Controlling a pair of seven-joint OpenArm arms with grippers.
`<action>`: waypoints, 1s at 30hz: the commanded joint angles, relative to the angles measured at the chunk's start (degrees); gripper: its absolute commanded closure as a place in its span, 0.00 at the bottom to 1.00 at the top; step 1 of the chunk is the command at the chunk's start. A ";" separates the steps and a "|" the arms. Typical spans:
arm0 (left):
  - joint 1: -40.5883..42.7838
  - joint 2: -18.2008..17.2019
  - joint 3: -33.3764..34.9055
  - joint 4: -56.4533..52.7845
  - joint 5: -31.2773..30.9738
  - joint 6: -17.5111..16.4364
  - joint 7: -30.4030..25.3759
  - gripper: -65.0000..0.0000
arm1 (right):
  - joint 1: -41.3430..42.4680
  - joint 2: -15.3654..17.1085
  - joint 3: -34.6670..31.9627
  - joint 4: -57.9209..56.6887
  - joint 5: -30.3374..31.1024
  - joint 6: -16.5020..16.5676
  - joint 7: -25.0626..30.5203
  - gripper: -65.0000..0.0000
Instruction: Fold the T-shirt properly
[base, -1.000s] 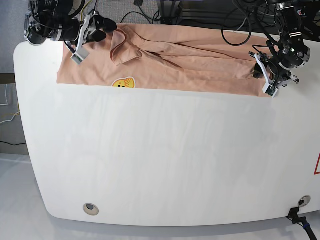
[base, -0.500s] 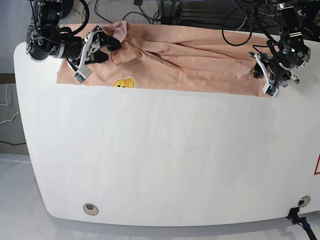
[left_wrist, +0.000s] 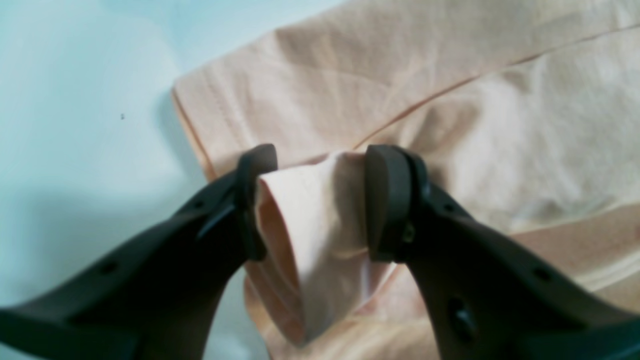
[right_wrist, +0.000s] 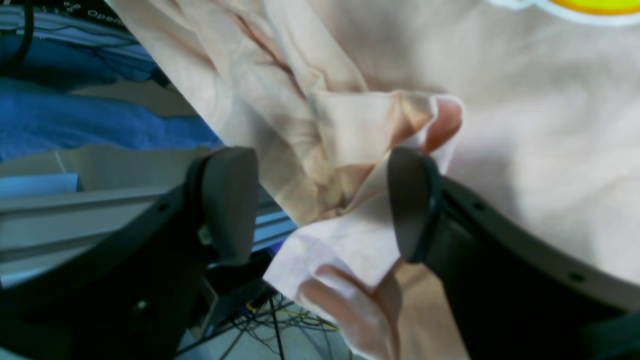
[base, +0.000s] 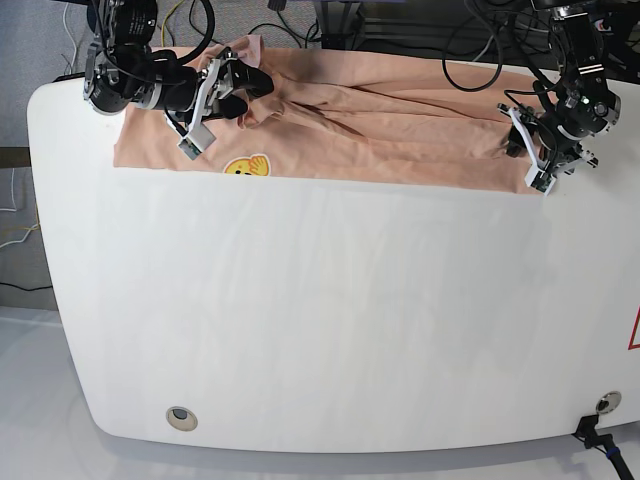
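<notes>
t-shirt (base: 350, 125) lies in a long band along the table's (base: 300, 320) far edge, left hand (left_wrist: 312, 200) part open around a hem fold, right hand (right_wrist: 320, 200) spread wide around bunched collar cloth, which should be pinched fully before any lift.

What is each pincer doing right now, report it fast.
Left pincer: part open around a bunched fold at the corner of the T-shirt.
Right pincer: open, straddling a rumpled fold of the T-shirt, not gripping it.
</notes>
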 joint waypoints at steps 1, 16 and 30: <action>-0.45 -0.75 -0.13 0.87 -0.44 -0.03 -0.69 0.58 | 0.23 -0.34 0.32 0.84 1.11 0.10 0.82 0.40; -0.80 -0.75 -0.05 0.78 -0.44 -0.03 -0.69 0.58 | -6.72 -0.43 0.50 5.32 9.11 0.10 0.82 0.47; -0.89 -0.75 1.01 0.78 -0.44 -0.03 -0.69 0.58 | 1.72 3.62 5.68 3.65 7.18 0.10 0.82 0.47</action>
